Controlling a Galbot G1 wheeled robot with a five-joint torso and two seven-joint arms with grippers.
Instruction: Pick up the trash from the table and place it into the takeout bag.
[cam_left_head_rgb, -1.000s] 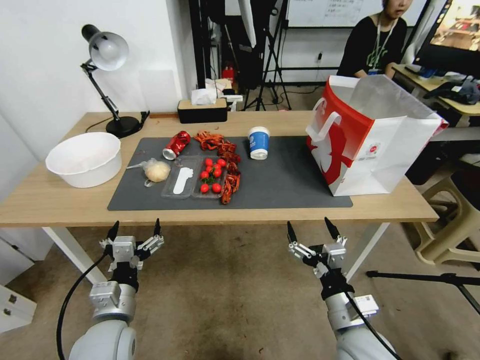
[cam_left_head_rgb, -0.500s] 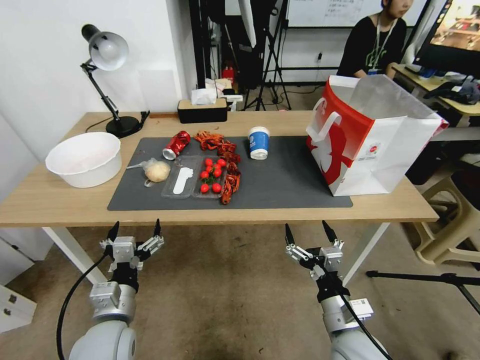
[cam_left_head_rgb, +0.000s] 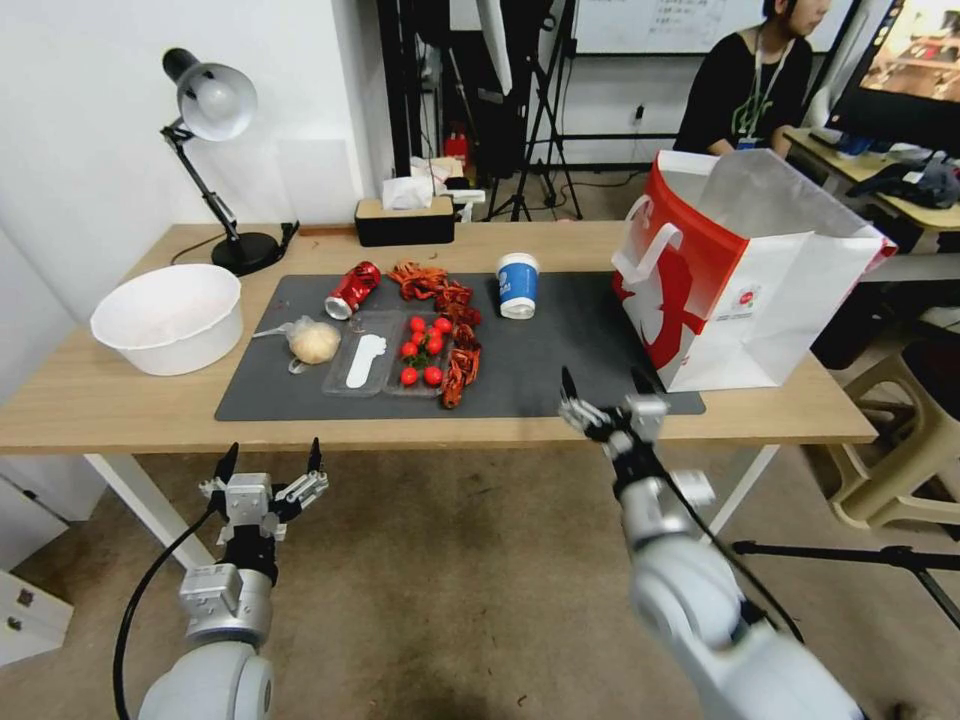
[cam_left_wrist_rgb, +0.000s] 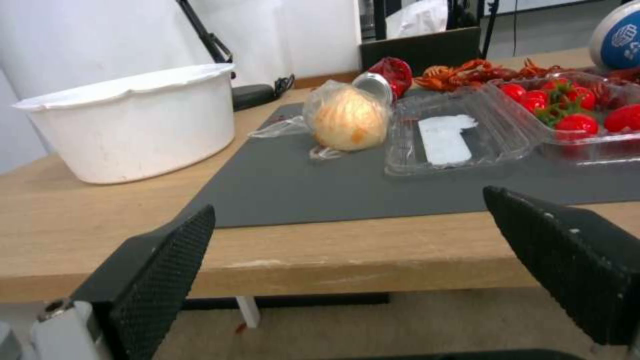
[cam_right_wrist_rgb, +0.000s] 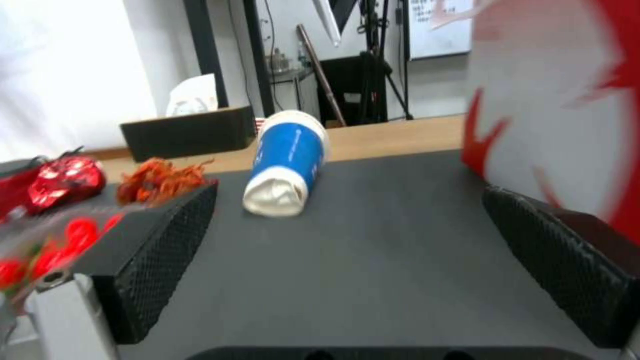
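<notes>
On the table's (cam_left_head_rgb: 120, 405) dark mat lies the trash: a blue-and-white paper cup (cam_left_head_rgb: 518, 285) (cam_right_wrist_rgb: 290, 162), a dented red can (cam_left_head_rgb: 352, 290), a wrapped beige lump (cam_left_head_rgb: 314, 342) (cam_left_wrist_rgb: 348, 117), red shells (cam_left_head_rgb: 450, 300) and a clear tray of tomatoes (cam_left_head_rgb: 420, 352). The takeout bag (cam_left_head_rgb: 745, 270) (cam_right_wrist_rgb: 553, 115) stands open at the mat's right end. My right gripper (cam_left_head_rgb: 603, 385) (cam_right_wrist_rgb: 350, 190) hovers open over the mat's front edge, between cup and bag. Below the table's front edge, my left gripper (cam_left_head_rgb: 270, 455) (cam_left_wrist_rgb: 348, 201) hangs open.
A wide pale bowl (cam_left_head_rgb: 168, 318) (cam_left_wrist_rgb: 133, 125) sits left of the mat. A desk lamp (cam_left_head_rgb: 215, 170) and a black tissue box (cam_left_head_rgb: 405, 220) stand along the table's back edge. The mat between cup and bag is bare.
My right arm has reached forward over the mat's front edge, fingers still open. The left arm has stayed still.
</notes>
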